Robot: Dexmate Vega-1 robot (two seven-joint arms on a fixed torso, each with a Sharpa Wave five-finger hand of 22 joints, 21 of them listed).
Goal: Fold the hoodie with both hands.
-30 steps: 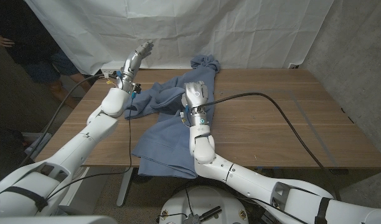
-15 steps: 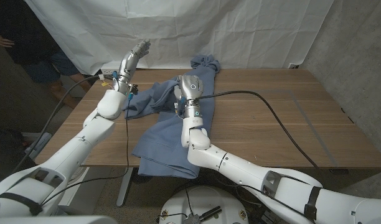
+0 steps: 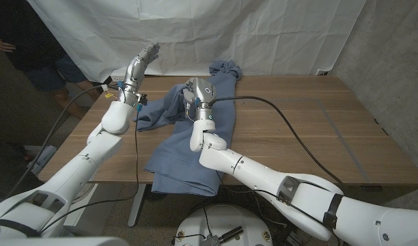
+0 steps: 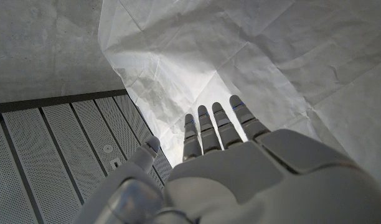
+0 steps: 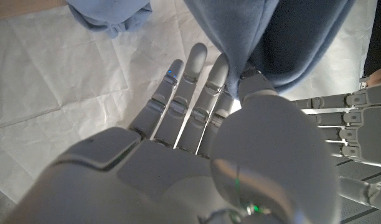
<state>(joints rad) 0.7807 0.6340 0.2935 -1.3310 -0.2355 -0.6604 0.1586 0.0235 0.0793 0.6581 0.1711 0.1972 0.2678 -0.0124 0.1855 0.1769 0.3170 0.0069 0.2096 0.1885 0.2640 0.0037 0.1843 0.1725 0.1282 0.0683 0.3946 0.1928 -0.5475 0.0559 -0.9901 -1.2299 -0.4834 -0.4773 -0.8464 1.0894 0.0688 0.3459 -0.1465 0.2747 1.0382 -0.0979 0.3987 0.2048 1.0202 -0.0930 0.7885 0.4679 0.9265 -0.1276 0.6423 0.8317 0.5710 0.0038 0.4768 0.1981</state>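
Observation:
A blue hoodie (image 3: 185,143) lies crumpled across the wooden table (image 3: 298,147), its lower part hanging over the front edge and a bunched end (image 3: 225,69) at the back. My right hand (image 3: 198,94) is raised over its middle and pinches a fold of the fabric between thumb and finger; the right wrist view shows the cloth (image 5: 284,37) hanging from that pinch by my right hand (image 5: 197,155). My left hand (image 3: 143,59) is held high past the table's back left, fingers straight and apart, holding nothing. The left wrist view shows that hand (image 4: 240,168) against the sheet.
A white sheet (image 3: 263,34) hangs behind the table. A black cable (image 3: 298,113) runs from my right wrist across the table's right half. A person's hand (image 3: 1,44) shows at the far left edge. My left hand (image 5: 358,143) also appears in the right wrist view.
My right hand has moved toward the back left and risen, drawing the pinched hoodie fabric with it. My left hand has lifted a little higher and further left.

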